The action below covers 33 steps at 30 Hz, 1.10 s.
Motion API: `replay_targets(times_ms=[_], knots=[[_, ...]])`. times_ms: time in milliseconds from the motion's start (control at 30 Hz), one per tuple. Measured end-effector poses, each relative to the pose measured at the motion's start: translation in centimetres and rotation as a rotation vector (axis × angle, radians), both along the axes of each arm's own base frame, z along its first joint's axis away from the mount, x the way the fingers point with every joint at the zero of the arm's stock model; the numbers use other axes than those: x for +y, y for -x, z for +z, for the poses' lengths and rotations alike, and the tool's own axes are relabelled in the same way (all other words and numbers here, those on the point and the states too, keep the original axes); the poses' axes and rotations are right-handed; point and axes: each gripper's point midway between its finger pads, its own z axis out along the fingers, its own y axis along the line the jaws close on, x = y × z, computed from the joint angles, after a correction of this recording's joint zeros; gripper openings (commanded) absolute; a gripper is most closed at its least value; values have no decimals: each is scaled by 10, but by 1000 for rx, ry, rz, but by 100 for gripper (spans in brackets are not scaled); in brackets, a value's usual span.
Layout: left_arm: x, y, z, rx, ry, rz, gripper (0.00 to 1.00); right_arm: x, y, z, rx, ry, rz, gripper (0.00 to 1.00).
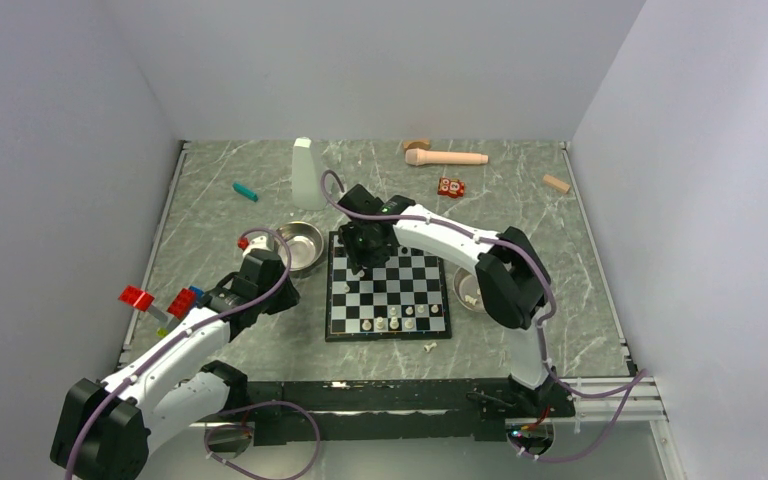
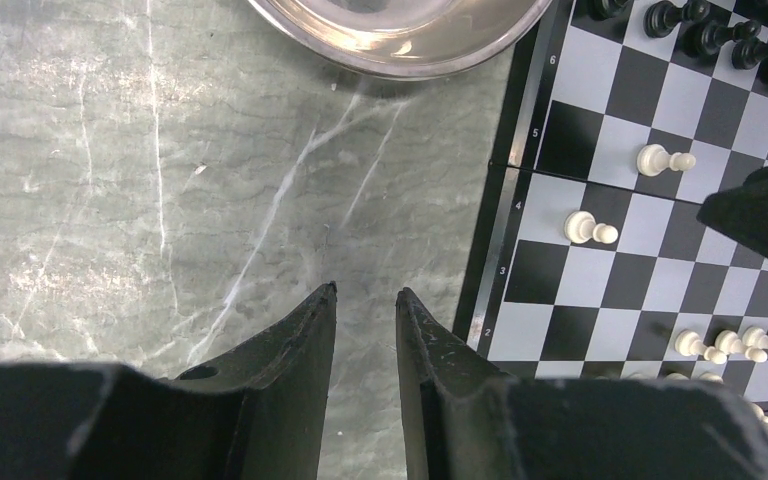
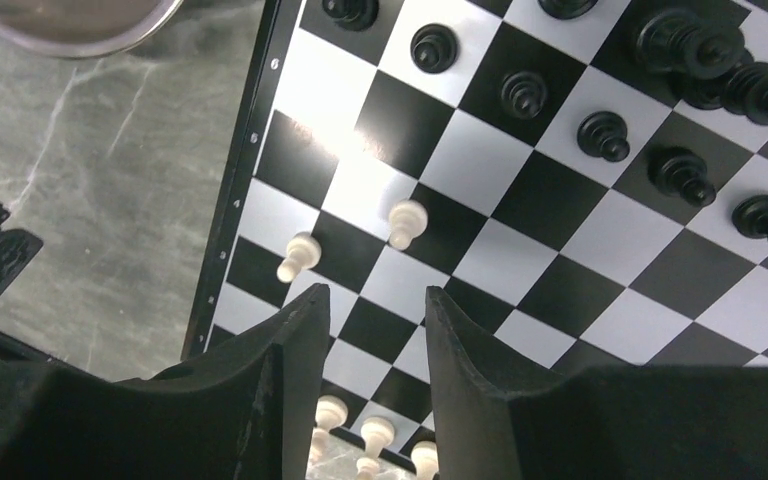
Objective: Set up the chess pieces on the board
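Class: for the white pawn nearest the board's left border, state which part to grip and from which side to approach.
Pinch the white pawn at its narrow waist under the head, descending from above. It looks upright, with bare squares flanking it, so the jaws fit either side.

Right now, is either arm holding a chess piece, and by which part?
Nothing is held: the left gripper and the right gripper both show open, empty jaws.

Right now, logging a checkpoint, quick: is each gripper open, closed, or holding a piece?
Left gripper: open, holding nothing.
Right gripper: open, holding nothing.
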Motion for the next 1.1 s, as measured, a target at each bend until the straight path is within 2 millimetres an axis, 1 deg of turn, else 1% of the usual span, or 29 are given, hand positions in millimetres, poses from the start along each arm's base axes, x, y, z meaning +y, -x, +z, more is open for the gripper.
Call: replay_targets(times_ms=[200, 367, 733, 900, 1100], knots=[[1, 0, 0, 2, -2, 1, 34, 1, -10, -10, -11, 27, -15, 40], [1, 0, 0, 2, -2, 1, 34, 4, -13, -13, -14, 32, -17, 36], [2, 0, 0, 2, -3, 4, 34, 2, -16, -30, -3, 69, -23, 32], [2, 0, 0, 2, -3, 6, 34, 1, -16, -32, -4, 78, -24, 24], [3, -1, 0, 2, -3, 8, 34, 1, -16, -32, -4, 78, -23, 18]])
